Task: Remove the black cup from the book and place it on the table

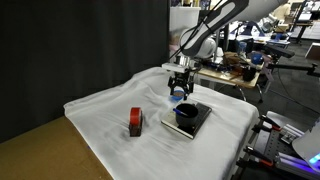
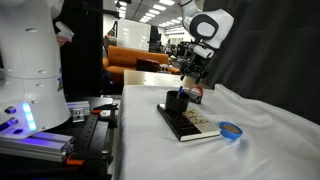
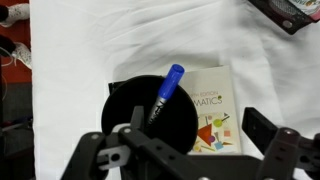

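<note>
The black cup (image 1: pixel 185 113) stands on the book (image 1: pixel 197 122) on the table (image 1: pixel 100 110) draped in white cloth. In the wrist view the cup (image 3: pixel 135 110) holds a blue marker (image 3: pixel 165 92) and covers the dark left part of the book (image 3: pixel 215 110), whose light cover with reddish print shows to the right. My gripper (image 1: pixel 180 88) hangs just above the cup, open and empty. In the wrist view its fingers (image 3: pixel 194 128) straddle the cup's right rim. The cup (image 2: pixel 177 101), book (image 2: pixel 192 124) and gripper (image 2: pixel 190 78) also show in an exterior view.
A red and black block (image 1: pixel 136 121) stands on the cloth beside the book and shows at the wrist view's top corner (image 3: pixel 290 12). A blue round bowl (image 2: pixel 231 131) lies near the book. Bare brown table edge (image 1: pixel 40 155) shows. Cluttered desks stand behind.
</note>
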Robot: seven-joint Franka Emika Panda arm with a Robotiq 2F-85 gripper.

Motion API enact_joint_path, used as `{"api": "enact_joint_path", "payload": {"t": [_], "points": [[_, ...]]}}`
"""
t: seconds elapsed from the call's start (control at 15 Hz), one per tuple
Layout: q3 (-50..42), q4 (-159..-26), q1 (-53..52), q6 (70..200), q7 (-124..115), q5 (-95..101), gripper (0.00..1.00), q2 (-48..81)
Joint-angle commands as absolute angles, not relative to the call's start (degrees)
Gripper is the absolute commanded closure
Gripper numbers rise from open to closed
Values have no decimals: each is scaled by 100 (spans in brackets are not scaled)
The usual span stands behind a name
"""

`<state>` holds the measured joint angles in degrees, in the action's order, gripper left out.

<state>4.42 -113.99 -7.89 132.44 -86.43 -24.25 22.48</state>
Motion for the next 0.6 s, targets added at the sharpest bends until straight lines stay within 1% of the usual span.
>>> {"api": "enact_joint_path", "payload": {"t": [0.0, 0.53], "points": [[430, -11395, -792, 13235, -8643, -2415, 0, 2250], [387, -11355, -748, 13336, -8560, -2472, 0, 2280]]}}
